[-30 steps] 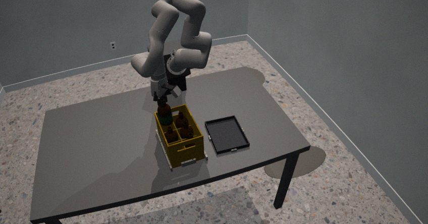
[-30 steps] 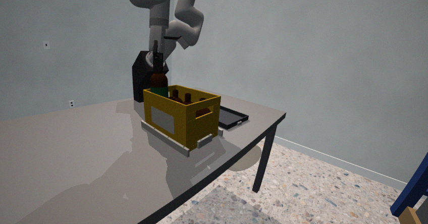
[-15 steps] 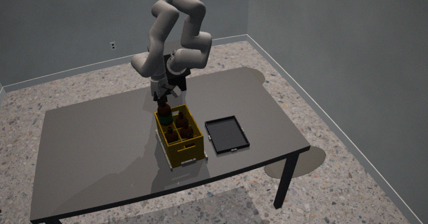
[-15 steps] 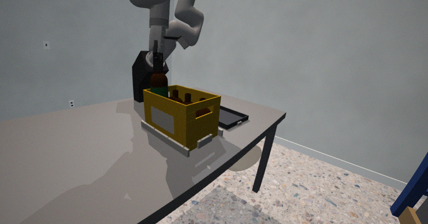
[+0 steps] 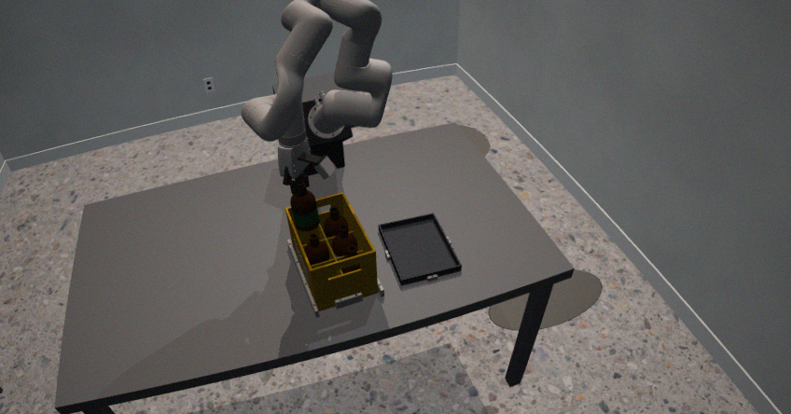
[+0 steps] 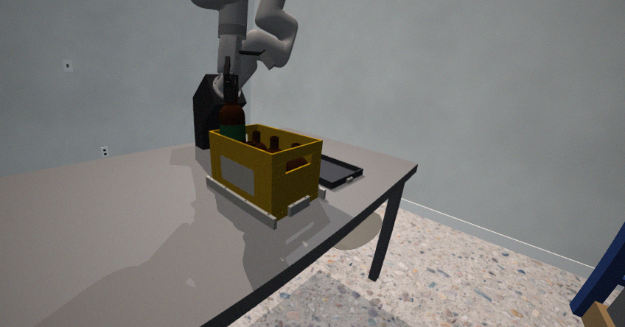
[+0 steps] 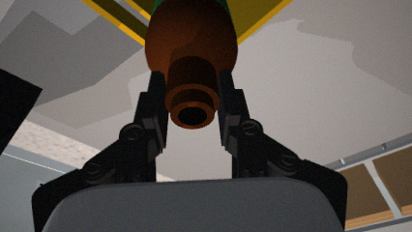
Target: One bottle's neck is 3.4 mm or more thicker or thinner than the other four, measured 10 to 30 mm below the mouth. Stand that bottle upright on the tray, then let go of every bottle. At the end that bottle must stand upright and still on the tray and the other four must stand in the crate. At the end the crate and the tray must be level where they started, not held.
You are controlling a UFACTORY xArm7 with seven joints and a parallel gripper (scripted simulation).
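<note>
A yellow crate (image 5: 331, 249) stands on the dark table, with a black tray (image 5: 419, 248) to its right. My gripper (image 5: 298, 181) is shut on the neck of a brown bottle with a green label (image 5: 303, 205) at the crate's far left cell. The bottle is upright and partly raised, its shoulder and label above the crate rim (image 6: 231, 122). In the wrist view the two fingers clamp the neck just below the mouth of the bottle (image 7: 191, 99). Four other brown bottles (image 5: 333, 235) show standing in the crate.
The crate sits on a grey base with rails (image 6: 259, 201). The robot's black base (image 6: 205, 111) stands behind the crate. The table's front edge is near the crate and tray. A blue object (image 6: 601, 280) stands at the far right on the floor.
</note>
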